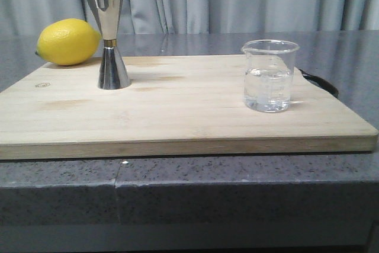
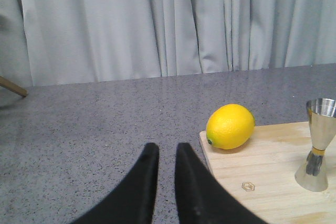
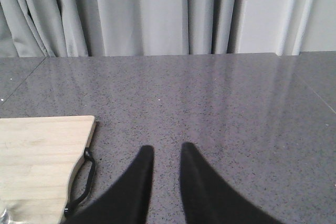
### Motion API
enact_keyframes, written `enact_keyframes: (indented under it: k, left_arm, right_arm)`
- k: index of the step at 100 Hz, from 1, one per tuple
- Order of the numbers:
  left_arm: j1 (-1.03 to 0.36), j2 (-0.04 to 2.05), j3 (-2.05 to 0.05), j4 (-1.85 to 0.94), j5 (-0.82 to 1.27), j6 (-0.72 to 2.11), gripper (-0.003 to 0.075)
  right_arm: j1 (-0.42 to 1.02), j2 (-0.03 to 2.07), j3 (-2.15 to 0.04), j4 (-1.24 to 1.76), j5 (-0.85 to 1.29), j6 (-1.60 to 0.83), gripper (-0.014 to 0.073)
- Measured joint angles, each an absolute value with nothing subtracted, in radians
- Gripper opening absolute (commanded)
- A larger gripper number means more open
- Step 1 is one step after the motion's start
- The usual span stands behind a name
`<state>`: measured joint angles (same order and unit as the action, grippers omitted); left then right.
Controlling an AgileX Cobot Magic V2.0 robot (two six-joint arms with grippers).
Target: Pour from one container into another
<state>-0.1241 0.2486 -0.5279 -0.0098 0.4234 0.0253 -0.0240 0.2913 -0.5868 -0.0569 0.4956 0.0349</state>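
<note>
A small clear glass beaker with a pouring lip stands on the right side of the wooden board, holding clear liquid to roughly half its height. The shiny steel jigger, hourglass-shaped with a gold band at its waist, stands upright at the board's back left, and it also shows in the left wrist view. My left gripper hovers over the grey counter just left of the board, open by a narrow gap and empty. Right of the board, my right gripper is likewise slightly open and empty. Neither gripper appears in the front view.
A yellow lemon lies at the board's back left corner, close behind the jigger. A black strap handle hangs off the board's right edge. Grey speckled counter surrounds the board, with curtains behind.
</note>
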Motion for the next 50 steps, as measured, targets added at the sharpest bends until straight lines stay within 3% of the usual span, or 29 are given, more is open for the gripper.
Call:
enact_keyframes:
  k: [10, 17, 23, 50]
  left_arm:
    - [-0.124, 0.249, -0.528, 0.0, 0.425, 0.025, 0.0529]
    - [-0.124, 0.249, -0.528, 0.0, 0.425, 0.025, 0.0631]
    - [-0.124, 0.249, -0.528, 0.0, 0.425, 0.025, 0.0654]
    - [-0.124, 0.249, -0.528, 0.0, 0.425, 0.025, 0.0616]
  right_arm:
    - [-0.024, 0.291, -0.587, -0.055, 0.496, 0.035, 0.0508]
    - [-0.024, 0.291, -0.587, -0.055, 0.496, 0.035, 0.0532]
    - [-0.024, 0.291, -0.587, -0.055, 0.496, 0.035, 0.0529]
    - [-0.024, 0.291, -0.587, -0.055, 0.496, 0.035, 0.0529]
